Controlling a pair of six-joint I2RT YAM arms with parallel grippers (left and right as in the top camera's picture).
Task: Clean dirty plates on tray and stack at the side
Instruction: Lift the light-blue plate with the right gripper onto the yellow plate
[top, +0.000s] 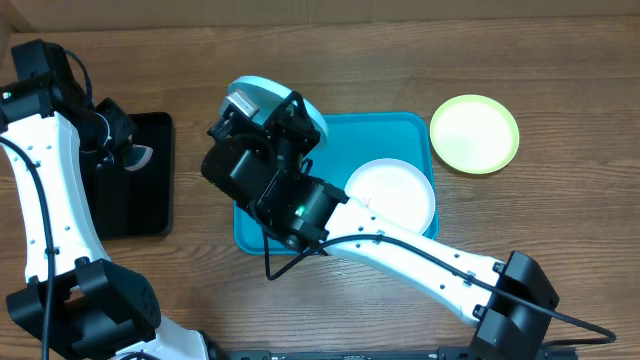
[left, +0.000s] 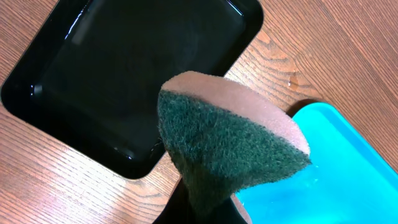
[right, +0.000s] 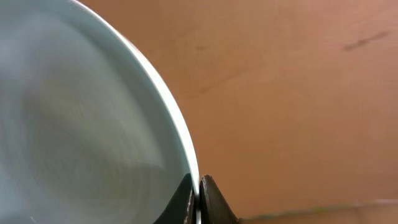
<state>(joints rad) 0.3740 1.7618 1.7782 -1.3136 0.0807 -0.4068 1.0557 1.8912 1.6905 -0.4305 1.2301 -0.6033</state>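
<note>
My right gripper (right: 198, 186) is shut on the rim of the light blue plate (right: 81, 124) and holds it on edge above the left end of the turquoise tray (top: 410, 125); in the overhead view the plate (top: 262, 92) shows behind the right wrist. The white plate (top: 392, 193) lies in the tray at its right. The yellow-green plate (top: 474, 133) lies on the table right of the tray. My left gripper (left: 205, 208) is shut on a green-and-tan sponge (left: 230, 146), held over the gap between the black tray (left: 137, 68) and the turquoise tray (left: 336, 168).
The black tray (top: 140, 175) stands at the left of the table, its floor wet and glossy. The right arm's forearm crosses the front of the turquoise tray. Bare wooden table lies behind and right of the yellow-green plate.
</note>
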